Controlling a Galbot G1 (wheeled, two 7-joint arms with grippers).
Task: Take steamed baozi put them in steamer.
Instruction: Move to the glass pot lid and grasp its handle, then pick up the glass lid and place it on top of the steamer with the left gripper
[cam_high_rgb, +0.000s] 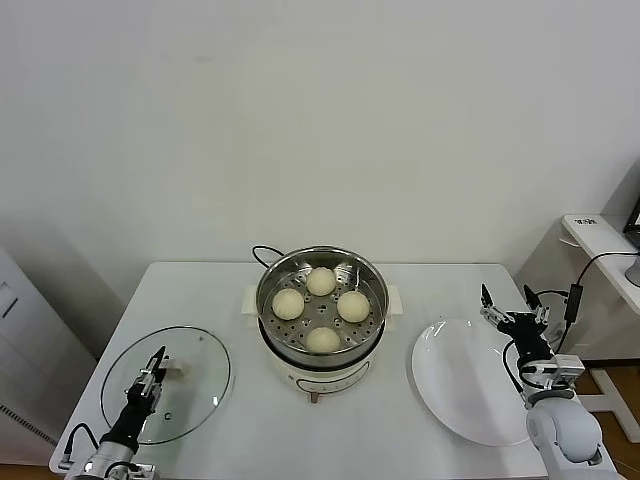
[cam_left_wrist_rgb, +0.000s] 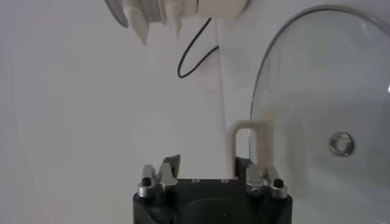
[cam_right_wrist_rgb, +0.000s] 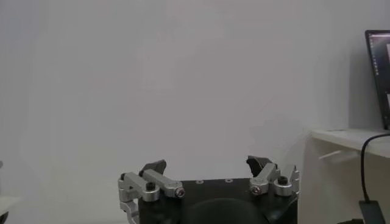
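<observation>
Several cream-white baozi (cam_high_rgb: 321, 281) lie inside the shiny steel steamer (cam_high_rgb: 372, 275), which stands on its cream pot base at the table's middle. My left gripper (cam_high_rgb: 155, 368) hovers low over the glass lid (cam_high_rgb: 195, 400) at the front left. In the left wrist view its jaws (cam_left_wrist_rgb: 210, 163) stand partly closed with a gap between them. The lid's cream loop handle (cam_left_wrist_rgb: 247, 131) rises close by one finger, apart from the other. My right gripper (cam_high_rgb: 507, 295) hangs open and empty above the far edge of the white plate (cam_high_rgb: 450, 400); its wrist view (cam_right_wrist_rgb: 207, 163) shows the wall and part of the side desk.
The steamer's black cord (cam_high_rgb: 262, 252) trails behind it on the white table (cam_high_rgb: 200, 290). A white side desk (cam_high_rgb: 600, 240) with cables stands at the right. A white cabinet (cam_high_rgb: 25, 360) stands off the table's left edge.
</observation>
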